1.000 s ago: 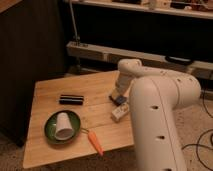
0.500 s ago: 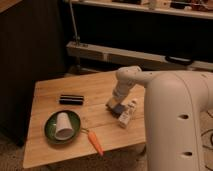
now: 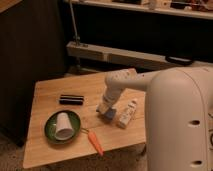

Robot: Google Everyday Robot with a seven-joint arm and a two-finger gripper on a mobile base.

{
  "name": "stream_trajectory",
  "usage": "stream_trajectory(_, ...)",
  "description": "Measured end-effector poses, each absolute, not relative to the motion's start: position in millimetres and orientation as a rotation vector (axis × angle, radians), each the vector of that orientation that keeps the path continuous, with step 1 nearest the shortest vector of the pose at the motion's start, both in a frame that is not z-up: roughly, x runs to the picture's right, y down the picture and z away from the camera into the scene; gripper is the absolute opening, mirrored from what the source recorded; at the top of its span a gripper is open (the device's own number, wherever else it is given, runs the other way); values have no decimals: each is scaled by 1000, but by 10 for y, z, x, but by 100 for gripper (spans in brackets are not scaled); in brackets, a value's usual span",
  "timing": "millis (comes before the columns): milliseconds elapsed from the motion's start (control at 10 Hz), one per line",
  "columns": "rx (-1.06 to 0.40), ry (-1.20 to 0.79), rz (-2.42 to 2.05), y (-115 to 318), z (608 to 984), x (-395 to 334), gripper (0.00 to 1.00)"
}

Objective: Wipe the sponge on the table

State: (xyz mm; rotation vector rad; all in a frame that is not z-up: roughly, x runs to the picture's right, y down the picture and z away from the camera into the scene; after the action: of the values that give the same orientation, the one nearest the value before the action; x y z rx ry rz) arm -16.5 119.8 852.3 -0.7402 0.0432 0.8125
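Note:
The blue sponge (image 3: 110, 114) is just above the light wood table (image 3: 50, 92), right of its middle, and only part of it shows below my gripper (image 3: 105, 108). The gripper reaches down from the big white arm on the right and is shut on the sponge, holding it just above the tabletop. The rest of the sponge is hidden by the gripper.
A white-green packet (image 3: 126, 114) lies just right of the sponge. To the left a black bar (image 3: 71, 99) rests on the wood. Near the front edge are a green plate (image 3: 50, 131) holding a white cup (image 3: 62, 125) and a carrot (image 3: 95, 142). A grey shelf (image 3: 115, 54) stands behind.
The gripper has moved left over the table with the sponge, away from the packet. The packet has shifted and turned; the other objects have stayed where they were.

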Motion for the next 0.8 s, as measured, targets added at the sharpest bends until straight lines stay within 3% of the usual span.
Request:
stream_trajectory(300, -742, 37, 798, 1172, 8652, -406, 47)
stream_trajectory(800, -726, 54, 811, 754, 9143, -797, 47)
